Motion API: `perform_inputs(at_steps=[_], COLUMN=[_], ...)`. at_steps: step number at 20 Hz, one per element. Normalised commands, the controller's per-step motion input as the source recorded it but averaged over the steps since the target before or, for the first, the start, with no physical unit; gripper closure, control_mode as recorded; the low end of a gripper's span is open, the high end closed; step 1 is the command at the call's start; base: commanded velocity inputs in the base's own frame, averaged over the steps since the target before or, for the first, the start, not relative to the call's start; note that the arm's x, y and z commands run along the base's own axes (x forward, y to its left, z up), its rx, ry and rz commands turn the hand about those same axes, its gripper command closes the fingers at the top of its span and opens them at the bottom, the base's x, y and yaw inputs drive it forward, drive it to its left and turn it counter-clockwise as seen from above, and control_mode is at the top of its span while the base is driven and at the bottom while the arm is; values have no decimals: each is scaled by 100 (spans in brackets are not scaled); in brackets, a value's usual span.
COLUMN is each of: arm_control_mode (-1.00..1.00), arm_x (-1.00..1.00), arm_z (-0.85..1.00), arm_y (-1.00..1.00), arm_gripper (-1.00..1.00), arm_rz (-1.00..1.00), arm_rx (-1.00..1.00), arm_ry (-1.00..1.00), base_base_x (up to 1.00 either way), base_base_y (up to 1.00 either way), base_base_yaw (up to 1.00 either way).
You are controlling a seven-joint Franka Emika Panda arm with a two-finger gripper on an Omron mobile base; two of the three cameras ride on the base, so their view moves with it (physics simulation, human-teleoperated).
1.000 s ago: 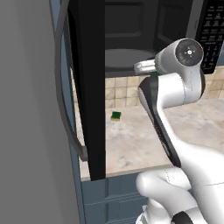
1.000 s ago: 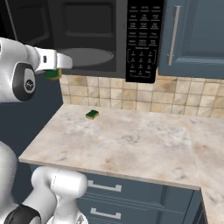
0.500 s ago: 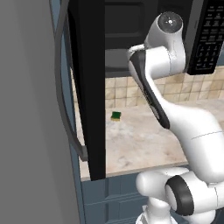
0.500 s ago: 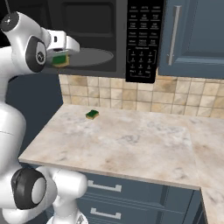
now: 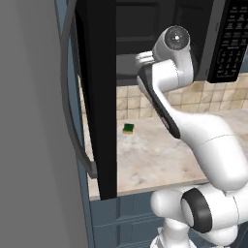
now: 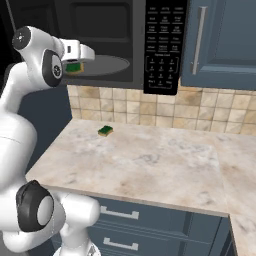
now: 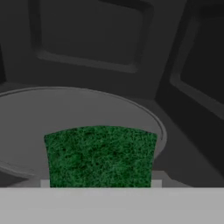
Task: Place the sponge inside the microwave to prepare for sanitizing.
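Observation:
The sponge (image 7: 100,157), green on top, is held in my gripper (image 6: 76,65), which is shut on it. In the right base view the sponge (image 6: 73,67) hangs at the left front of the open microwave (image 6: 162,45), just over the edge of the round turntable (image 6: 107,65). The hand view looks into the dark grey cavity, with the turntable (image 7: 87,109) lying right beyond the sponge. In the left base view the hand hides the sponge.
A second, smaller green sponge (image 6: 105,130) lies on the marble counter (image 6: 150,165) near the tiled back wall, also seen as a small green sponge (image 5: 128,128) past the door. A blue wall cabinet (image 6: 220,40) hangs right of the microwave.
The arm has lifted and swung the hand up and forward, carrying the sponge from below the microwave's floor level into its opening. The small sponge on the counter has stayed put.

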Motion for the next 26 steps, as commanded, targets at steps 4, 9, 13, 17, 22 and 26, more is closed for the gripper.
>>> perform_inputs(at_steps=[4, 9, 13, 17, 22, 26], arm_control_mode=[-100, -100, -100, -100, -100, -100], arm_x=[48, 57, 51, 40, 35, 31], arm_z=[-3, 0, 0, 0, -4, -17], arm_y=[0, 0, 0, 1, 0, 0], arm_gripper=[100, 100, 100, 100, 100, 100], arm_rz=[2, 2, 2, 0, 0, 0], arm_rx=[1, 0, 0, 0, 0, 0], arm_ry=[-2, 5, 3, 0, 0, 0], base_base_x=[0, 0, 0, 0, 0, 0], base_base_y=[0, 0, 0, 0, 0, 0], base_base_yaw=[0, 0, 0, 0, 0, 0])
